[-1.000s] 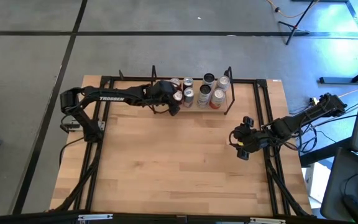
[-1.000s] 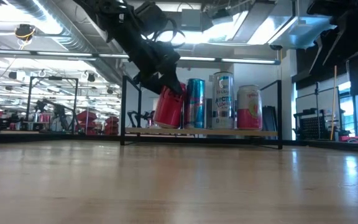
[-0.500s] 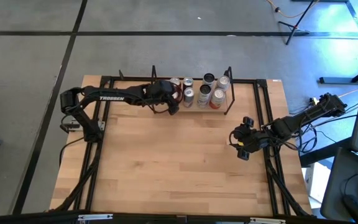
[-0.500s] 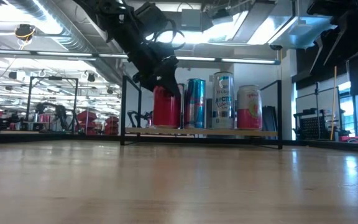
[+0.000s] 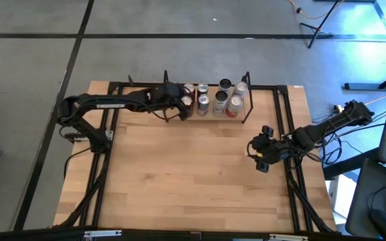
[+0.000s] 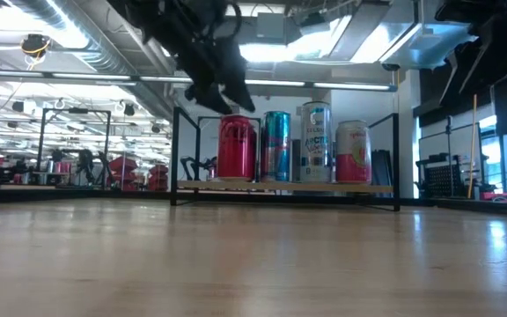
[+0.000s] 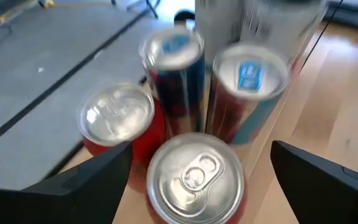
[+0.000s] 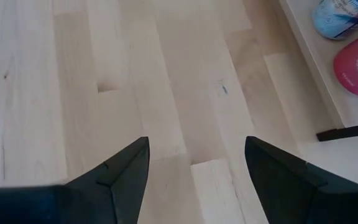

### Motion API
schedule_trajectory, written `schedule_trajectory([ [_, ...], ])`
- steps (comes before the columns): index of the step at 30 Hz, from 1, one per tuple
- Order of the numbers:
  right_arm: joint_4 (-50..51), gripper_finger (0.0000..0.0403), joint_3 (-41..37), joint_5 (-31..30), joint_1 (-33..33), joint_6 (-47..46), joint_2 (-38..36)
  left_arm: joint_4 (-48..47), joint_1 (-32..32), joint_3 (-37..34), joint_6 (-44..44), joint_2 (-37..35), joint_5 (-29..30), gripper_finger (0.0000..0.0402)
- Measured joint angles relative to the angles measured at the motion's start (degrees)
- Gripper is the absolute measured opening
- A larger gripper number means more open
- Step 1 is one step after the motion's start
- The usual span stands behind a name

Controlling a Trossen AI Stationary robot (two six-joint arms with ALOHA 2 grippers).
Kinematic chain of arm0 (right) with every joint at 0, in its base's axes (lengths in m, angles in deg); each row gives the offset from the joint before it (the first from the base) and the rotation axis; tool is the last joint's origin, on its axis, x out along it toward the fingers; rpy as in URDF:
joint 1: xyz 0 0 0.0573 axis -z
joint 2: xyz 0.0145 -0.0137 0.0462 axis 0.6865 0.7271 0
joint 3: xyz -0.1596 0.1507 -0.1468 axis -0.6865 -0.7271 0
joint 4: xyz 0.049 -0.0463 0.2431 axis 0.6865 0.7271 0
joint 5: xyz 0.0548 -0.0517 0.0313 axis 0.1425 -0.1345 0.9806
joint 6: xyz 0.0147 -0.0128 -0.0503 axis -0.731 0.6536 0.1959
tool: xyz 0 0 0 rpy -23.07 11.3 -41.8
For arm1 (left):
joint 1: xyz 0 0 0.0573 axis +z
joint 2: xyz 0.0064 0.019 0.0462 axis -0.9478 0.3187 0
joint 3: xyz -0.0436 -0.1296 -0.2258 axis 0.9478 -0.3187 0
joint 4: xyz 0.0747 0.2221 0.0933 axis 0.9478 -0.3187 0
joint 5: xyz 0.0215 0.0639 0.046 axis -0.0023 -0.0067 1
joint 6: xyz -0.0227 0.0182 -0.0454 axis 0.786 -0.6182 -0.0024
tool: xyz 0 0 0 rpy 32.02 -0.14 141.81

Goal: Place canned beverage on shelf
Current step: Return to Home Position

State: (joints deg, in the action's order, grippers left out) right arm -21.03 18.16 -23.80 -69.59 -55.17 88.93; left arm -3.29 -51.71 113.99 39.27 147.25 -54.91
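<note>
Tabletop (image 5: pixel 193 174) of light wood is seen with the shelf (image 6: pixel 284 186) set along its far edge. Left gripper (image 6: pixel 221 92) is held just above the shelf's left end, fingers spread wide, with nothing grasped or touched (half a second ago it was around the red can (image 6: pixel 237 148)). Right gripper (image 5: pixel 261 148) is parked open over the table's right side. The red can is stood upright on the plank beside a blue can (image 6: pixel 276 146); a second ago it was tilted.

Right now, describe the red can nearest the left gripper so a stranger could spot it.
On the table, go to the low wood-plank shelf at its far edge. The red can stands at the row's end just below the left gripper, solid red beside a blue can.
</note>
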Motion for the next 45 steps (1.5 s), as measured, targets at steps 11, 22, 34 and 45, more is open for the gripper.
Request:
schedule_trajectory([
  [11, -3.18, 0.0247, 0.2, 0.88, 0.09, 2.14, 0.22, 0.63, -8.85, 0.0, 14.0, -10.66, -3.43, 0.0347],
  [22, -8.01, 0.0041, 4.76, 15.32, 13.95, 22.81, -4.41, 0.79, -19.47, 0.0, 13.56, -18.22, -11.65, 0.0129],
  [34, -13.75, 0.0048, 2.32, 26.49, 25.59, 24.47, -16.78, -1.51, -21.16, -0.02, 14.79, -18.43, -3.67, 0.0002],
  [45, -18.38, 0.0002, -9.01, 25.93, 27.43, 16.76, -33.8, 1.81, -27.19, -10.87, 1.16, -23.06, -2.99, 0.0012],
])
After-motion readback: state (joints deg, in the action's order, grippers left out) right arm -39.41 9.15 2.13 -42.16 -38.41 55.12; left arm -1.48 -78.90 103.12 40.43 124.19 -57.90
